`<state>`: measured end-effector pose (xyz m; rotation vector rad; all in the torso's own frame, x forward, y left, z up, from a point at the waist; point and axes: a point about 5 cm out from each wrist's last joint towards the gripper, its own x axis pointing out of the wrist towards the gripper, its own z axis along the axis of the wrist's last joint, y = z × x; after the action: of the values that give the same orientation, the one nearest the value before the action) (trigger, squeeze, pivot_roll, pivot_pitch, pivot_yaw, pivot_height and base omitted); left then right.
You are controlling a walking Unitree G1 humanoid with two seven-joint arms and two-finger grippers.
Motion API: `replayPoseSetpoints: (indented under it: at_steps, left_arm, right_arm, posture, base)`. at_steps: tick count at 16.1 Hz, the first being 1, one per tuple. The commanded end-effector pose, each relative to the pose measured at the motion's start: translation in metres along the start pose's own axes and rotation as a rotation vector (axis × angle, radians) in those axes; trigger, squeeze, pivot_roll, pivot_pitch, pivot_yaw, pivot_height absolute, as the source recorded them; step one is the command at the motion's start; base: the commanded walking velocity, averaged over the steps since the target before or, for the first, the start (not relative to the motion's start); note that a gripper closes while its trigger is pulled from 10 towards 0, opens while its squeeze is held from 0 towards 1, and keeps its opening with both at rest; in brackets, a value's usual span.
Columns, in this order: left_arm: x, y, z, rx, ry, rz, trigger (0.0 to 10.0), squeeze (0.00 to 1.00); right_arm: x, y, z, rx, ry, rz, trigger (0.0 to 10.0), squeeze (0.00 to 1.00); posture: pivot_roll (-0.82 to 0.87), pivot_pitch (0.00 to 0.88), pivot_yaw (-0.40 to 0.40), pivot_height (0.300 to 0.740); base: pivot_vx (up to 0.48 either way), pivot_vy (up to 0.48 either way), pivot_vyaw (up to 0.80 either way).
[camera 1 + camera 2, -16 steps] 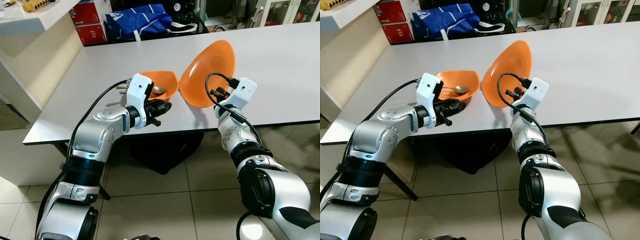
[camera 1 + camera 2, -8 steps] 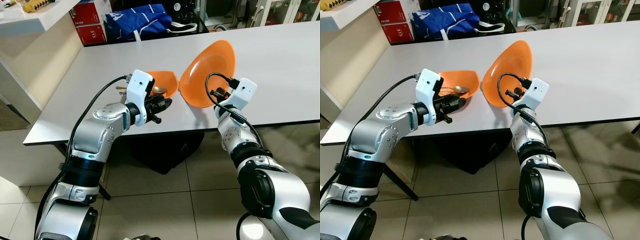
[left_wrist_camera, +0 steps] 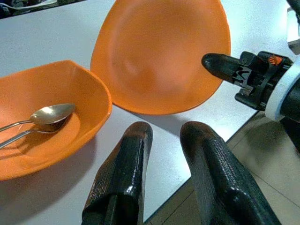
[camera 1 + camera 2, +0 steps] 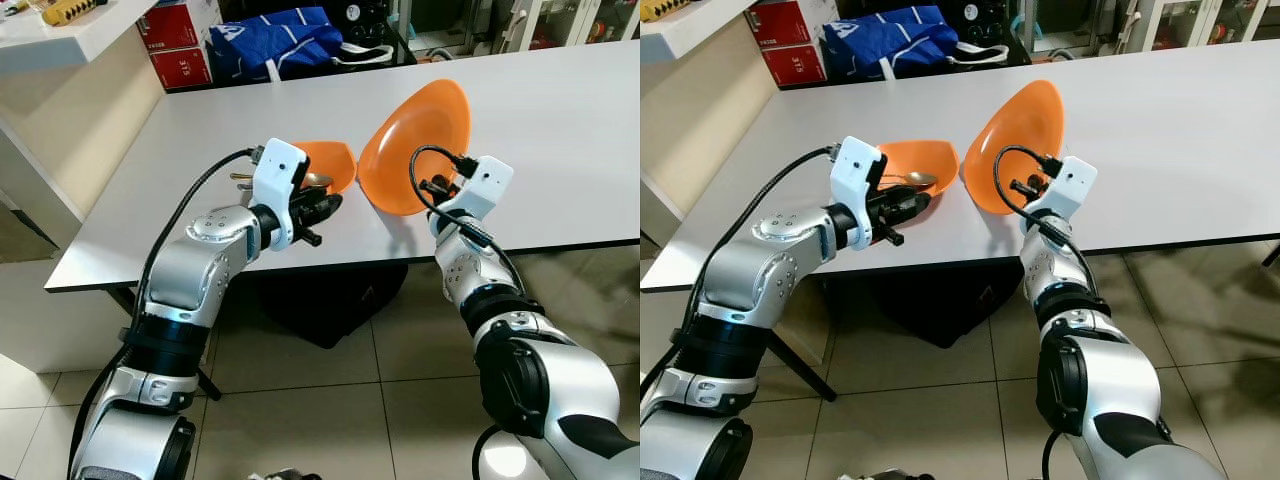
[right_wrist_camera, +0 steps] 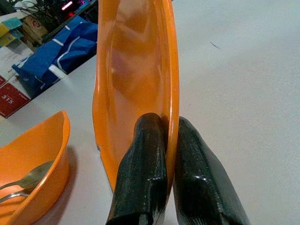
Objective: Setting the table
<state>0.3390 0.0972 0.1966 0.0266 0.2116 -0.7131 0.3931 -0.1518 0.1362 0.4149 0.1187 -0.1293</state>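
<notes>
An orange bowl (image 4: 335,165) stands near the front edge of the white table (image 4: 560,120), with two metal spoons (image 3: 47,115) lying in it. My left gripper (image 4: 328,206) hovers at the bowl's near rim, its fingers (image 3: 133,145) a little apart and open with nothing between them. An orange plate (image 4: 415,145) stands steeply tilted just right of the bowl, its lower edge close to the table. My right gripper (image 5: 169,123) is shut on the plate's near rim, one finger on each face.
A blue bag (image 4: 275,40) and red boxes (image 4: 180,45) sit beyond the table's far edge. A white counter (image 4: 60,40) juts in at the upper left. A dark object (image 4: 320,300) lies under the table on the tiled floor.
My left gripper has risen a little and moved closer to the bowl's rim. The right gripper and the plate have held still.
</notes>
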Motion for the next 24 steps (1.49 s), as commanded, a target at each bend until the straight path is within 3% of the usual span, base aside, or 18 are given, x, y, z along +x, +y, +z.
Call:
replayPoseSetpoints:
  at_steps: [1, 9, 11, 15, 21, 24]
  left_arm:
    - [-0.004, 0.003, 0.002, 0.027, -0.017, 0.028, 10.0, 0.00]
    - [-0.004, 0.002, 0.014, 0.123, -0.120, 0.108, 10.0, 0.00]
    - [-0.018, 0.014, 0.010, 0.130, -0.198, 0.270, 10.0, 0.00]
    - [-0.035, 0.016, -0.009, 0.140, -0.233, 0.395, 10.0, 0.00]
    - [-0.051, 0.011, -0.023, -0.016, -0.337, 0.594, 10.0, 0.00]
    - [-0.062, 0.015, -0.039, -0.030, -0.322, 0.670, 10.0, 0.00]
  right_arm:
    - [-0.010, -0.013, -0.037, -0.068, 0.150, -0.060, 10.0, 0.00]
    - [-0.010, -0.012, -0.036, -0.095, 0.135, -0.048, 10.0, 0.00]
    - [-0.010, -0.014, -0.034, -0.120, 0.115, -0.047, 10.0, 0.00]
    - [-0.010, -0.016, -0.032, -0.162, 0.093, -0.040, 10.0, 0.00]
    - [-0.011, -0.012, -0.035, -0.167, 0.096, -0.033, 10.0, 0.00]
    - [-0.012, -0.012, -0.036, -0.178, 0.091, -0.029, 10.0, 0.00]
  posture:
    - [-0.08, 0.013, 0.170, 0.740]
    - [-0.09, 0.015, 0.171, 0.740]
    - [-0.09, 0.019, 0.171, 0.740]
    - [-0.09, 0.022, 0.167, 0.740]
    - [-0.09, 0.008, 0.168, 0.740]
    - [-0.09, 0.000, 0.167, 0.740]
  base:
    - [0.000, 0.000, 0.00]
    - [0.000, 0.000, 0.00]
    - [0.000, 0.000, 0.00]
    - [0.000, 0.000, 0.00]
    - [0.000, 0.000, 0.00]
    - [0.000, 0.000, 0.00]
